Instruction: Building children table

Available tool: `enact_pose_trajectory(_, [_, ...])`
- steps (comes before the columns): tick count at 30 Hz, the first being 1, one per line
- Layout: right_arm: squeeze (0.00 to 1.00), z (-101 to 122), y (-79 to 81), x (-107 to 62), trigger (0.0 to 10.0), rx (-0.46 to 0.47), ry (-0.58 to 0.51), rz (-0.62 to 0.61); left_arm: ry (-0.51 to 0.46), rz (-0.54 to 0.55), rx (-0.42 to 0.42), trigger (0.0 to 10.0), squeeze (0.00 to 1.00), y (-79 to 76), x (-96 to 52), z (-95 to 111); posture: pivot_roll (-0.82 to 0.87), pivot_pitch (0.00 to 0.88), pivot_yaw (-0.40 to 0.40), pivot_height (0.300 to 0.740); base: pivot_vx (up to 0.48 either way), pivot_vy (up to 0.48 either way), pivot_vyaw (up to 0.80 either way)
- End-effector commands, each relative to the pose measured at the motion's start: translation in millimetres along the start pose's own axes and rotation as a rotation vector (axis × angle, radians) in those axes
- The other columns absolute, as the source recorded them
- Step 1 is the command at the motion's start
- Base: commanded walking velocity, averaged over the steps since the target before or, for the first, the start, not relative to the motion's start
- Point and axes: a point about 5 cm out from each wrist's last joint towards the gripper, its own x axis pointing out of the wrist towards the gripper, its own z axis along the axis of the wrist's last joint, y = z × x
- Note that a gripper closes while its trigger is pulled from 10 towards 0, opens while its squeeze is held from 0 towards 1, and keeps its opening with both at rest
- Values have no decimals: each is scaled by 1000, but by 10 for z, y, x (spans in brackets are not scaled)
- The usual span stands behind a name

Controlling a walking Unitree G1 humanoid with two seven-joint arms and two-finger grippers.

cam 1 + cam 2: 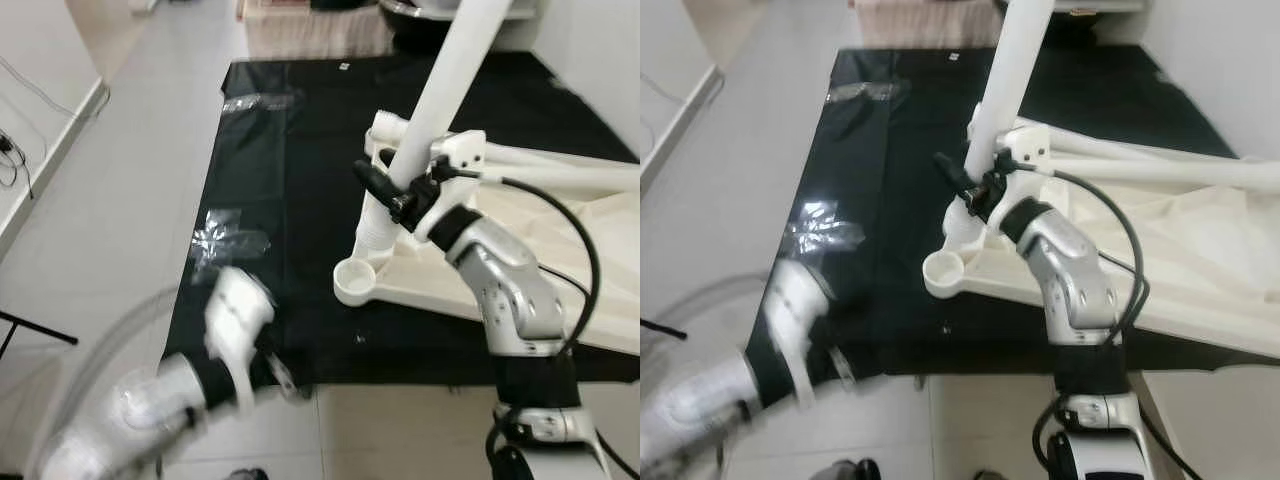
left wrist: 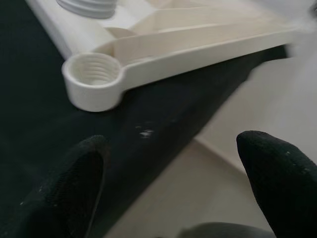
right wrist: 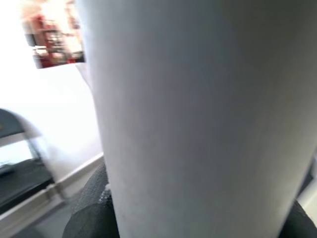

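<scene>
A cream tabletop [image 1: 560,250] lies upside down on a black mat [image 1: 290,180]. A long white table leg [image 1: 450,70] is held tilted in the air, its threaded base [image 1: 378,225] showing. My right gripper [image 1: 395,190] is shut around the leg low down; in the right wrist view the leg [image 3: 198,114] passes between the black fingers [image 3: 91,213]. An empty threaded socket [image 1: 355,281] sits at the tabletop's near corner, also seen close up in the left wrist view [image 2: 94,79]. My left gripper [image 1: 278,372] is blurred at the mat's near edge, its fingertips [image 2: 277,173] spread apart and holding nothing.
Crumpled clear plastic wrap [image 1: 225,238] lies on the mat's left side, and more plastic wrap [image 1: 258,100] near its far corner. Pale tiled floor [image 1: 120,200] surrounds the mat. A low wall ledge [image 1: 40,170] runs along the left.
</scene>
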Motion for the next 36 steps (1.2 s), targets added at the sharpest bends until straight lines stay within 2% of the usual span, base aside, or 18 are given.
enact_pose_trajectory(1, [0,11,99,-18,10000,-6,-24,107,18,43,86,10000,0,-88,-17,-63,28,275,-8,740,0,0,0])
enact_pose_trajectory(4, [0,-2,142,-18,10000,0,-18,163,33,77,94,10000,0,-107,-46,-107,28,283,-5,740,0,0,0])
enact_pose_trajectory(6, [0,-36,207,-15,10000,-18,0,250,54,122,191,10000,0,-70,-99,-109,35,294,-2,740,0,0,0])
enact_pose_trajectory(7, [0,-36,207,-15,10000,-18,0,250,54,122,191,10000,0,-70,-99,-109,35,294,-2,740,0,0,0])
enact_pose_trajectory(9, [0,-96,278,-1,10000,-55,35,344,74,146,244,10000,0,-56,-152,-147,33,301,1,740,0,0,0])
enact_pose_trajectory(13, [0,-128,318,11,10000,-69,50,394,77,166,235,10000,0,-69,-187,-169,30,312,3,740,0,0,0])
enact_pose_trajectory(16, [0,-143,392,66,10000,-55,42,472,59,255,291,10000,0,-116,-246,-192,43,332,3,740,0,0,0])
enact_pose_trajectory(18, [0,-141,408,77,10000,-48,36,488,56,275,303,10000,0,-121,-260,-197,43,332,3,740,0,0,0])
enact_pose_trajectory(26, [0,-159,449,130,10000,-50,35,542,35,311,269,10000,0,-156,-307,-215,49,358,-2,740,0,0,0])
enact_pose_trajectory(36, [0,-87,267,127,10000,-98,52,554,16,336,250,10000,0,-208,-327,-232,48,375,-17,740,0,0,0])
